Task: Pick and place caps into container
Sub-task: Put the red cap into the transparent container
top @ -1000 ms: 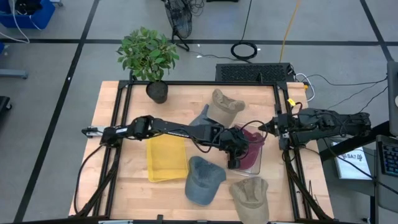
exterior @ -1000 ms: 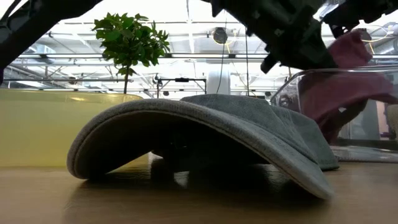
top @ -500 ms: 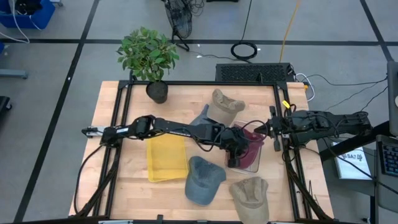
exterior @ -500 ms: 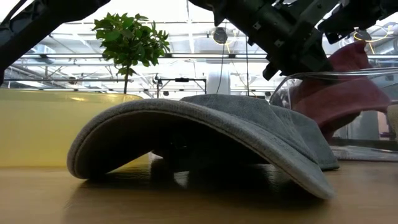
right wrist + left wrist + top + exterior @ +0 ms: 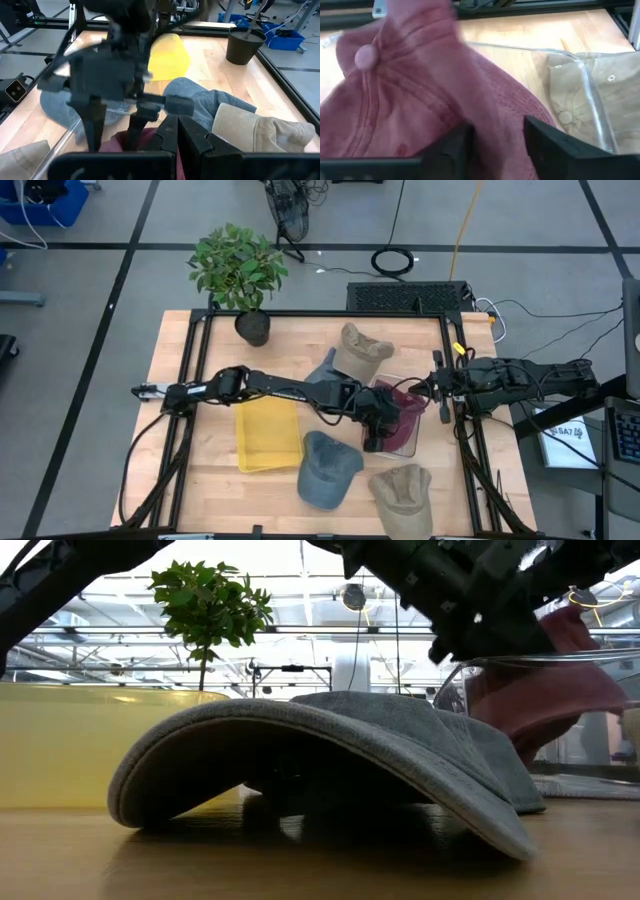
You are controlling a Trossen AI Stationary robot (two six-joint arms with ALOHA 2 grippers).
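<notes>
Lots you can't make out here. The left gripper [image 5: 374, 442] covers part of the maroon cap [image 5: 404, 412] from above, and the clear container [image 5: 414, 442] under it is barely traceable. A blue-grey cap [image 5: 326, 370] by the tan cap [image 5: 360, 346] is mostly tucked under the left arm, so only a corner pokes out. In the low view the near blue-grey cap [image 5: 330, 755] spans most of the frame's width and blocks the table behind it. The left wrist view is blurry along the cap's upper fold, and its fingers [image 5: 451, 147] are cut off at the edge. The right gripper [image 5: 178, 131] runs off the edge in its own view too.
</notes>
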